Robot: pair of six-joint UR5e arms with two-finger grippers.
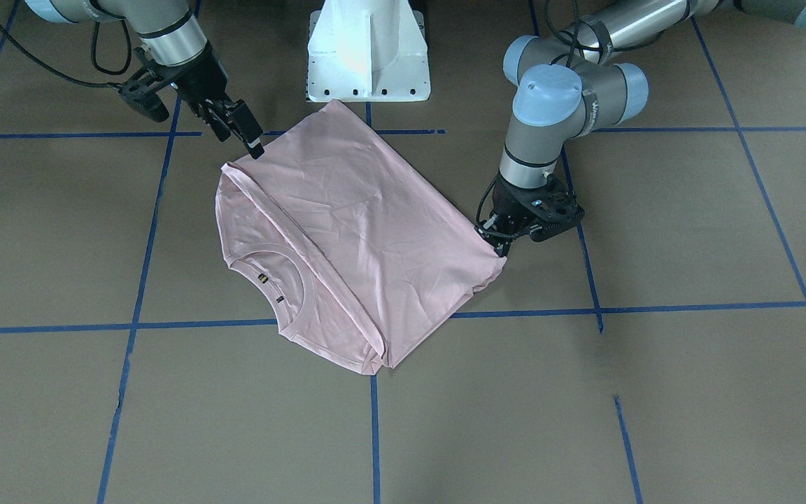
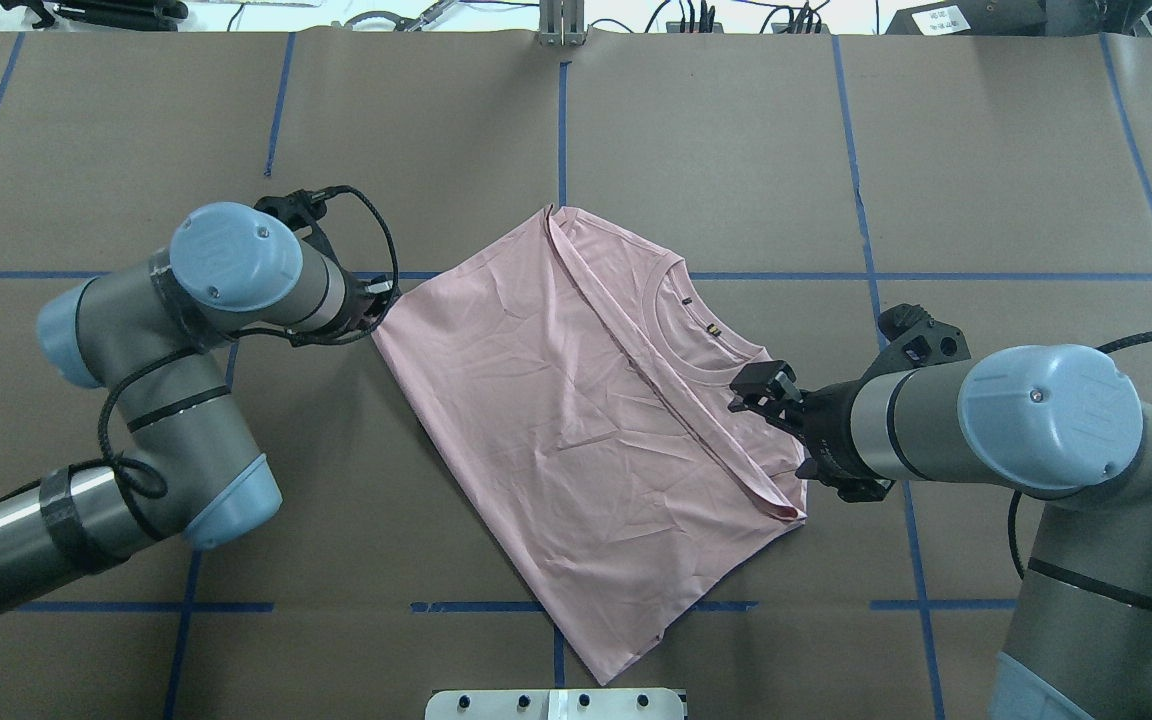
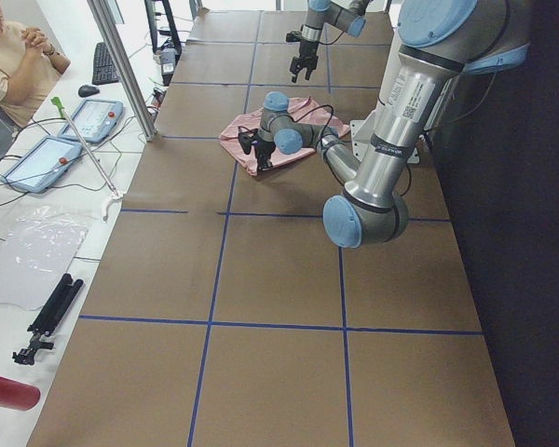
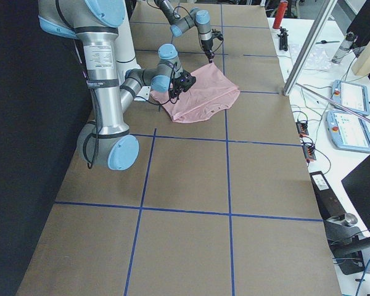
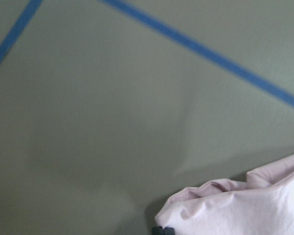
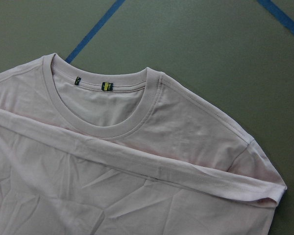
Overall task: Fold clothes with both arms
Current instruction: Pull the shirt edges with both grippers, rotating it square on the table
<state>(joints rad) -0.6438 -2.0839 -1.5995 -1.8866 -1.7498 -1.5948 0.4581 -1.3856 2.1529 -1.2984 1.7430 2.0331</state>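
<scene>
**Part-folded T-shirt (image 2: 556, 430) lying slantwise on the surface (image 2: 736, 150) between two sets of fingers.**

At the left, the left fingers (image 1: 497, 238) are set against the shirt's outer corner. Cloth is seen bunched there in the wrist view, and it is gripped. In the middle, the pale pink shirt is spread flat with one side folded over, its long axis running from far left to near right. At the right, the right fingers (image 2: 758, 378) are held parted and empty above the shoulder beside the collar (image 2: 681, 330). That long edge is judged nearer the right arm.
</scene>
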